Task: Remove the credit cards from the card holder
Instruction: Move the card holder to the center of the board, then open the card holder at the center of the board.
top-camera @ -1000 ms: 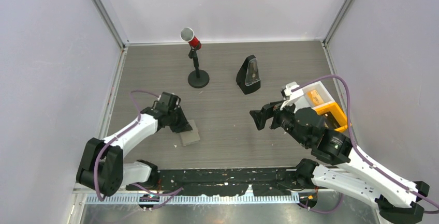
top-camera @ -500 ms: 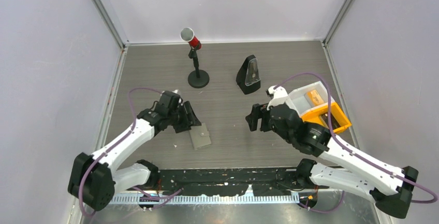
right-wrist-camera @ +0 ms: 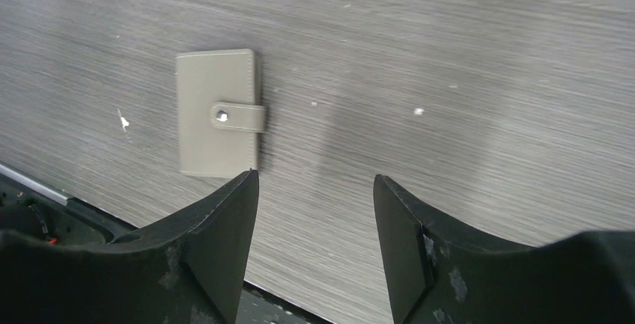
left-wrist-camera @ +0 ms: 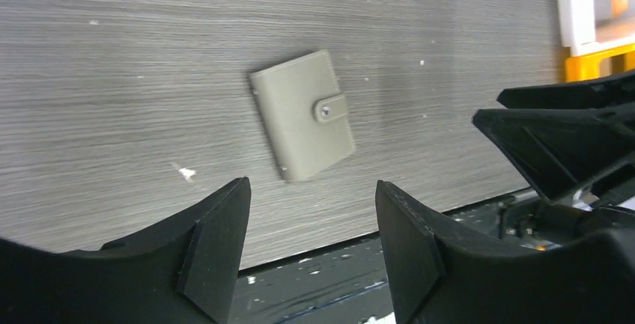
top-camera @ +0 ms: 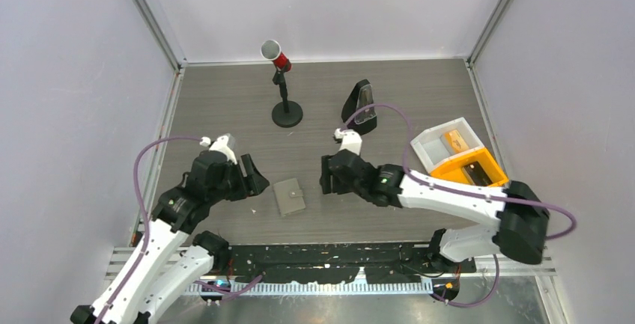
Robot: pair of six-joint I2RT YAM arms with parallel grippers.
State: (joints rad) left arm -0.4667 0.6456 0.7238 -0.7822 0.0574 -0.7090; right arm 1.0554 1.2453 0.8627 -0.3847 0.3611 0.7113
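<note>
The card holder (top-camera: 289,197) lies shut on the table, a grey-olive folded sleeve with its snap strap fastened; it also shows in the wrist views (left-wrist-camera: 303,114) (right-wrist-camera: 219,112). My left gripper (top-camera: 251,182) (left-wrist-camera: 311,183) hovers just left of it, open and empty. To the holder's right is my right gripper (top-camera: 327,178) (right-wrist-camera: 315,176), also open and empty. Two small flat rectangles that look like the credit cards lie in the tray: an orange-tan one (top-camera: 455,141) in the white half and a black one (top-camera: 477,174) in the orange half.
The orange-and-white tray (top-camera: 428,150) sits at the right. A black stand with a red-and-white top (top-camera: 284,107) and a black wedge-shaped metronome (top-camera: 360,107) stand behind the holder. The table's front edge with a black rail (top-camera: 329,253) runs just below the holder.
My left gripper opened, let go of the card holder and drew back left; the holder ended a little further right. My right arm swung from the tray over to the holder, its jaws narrowing.
</note>
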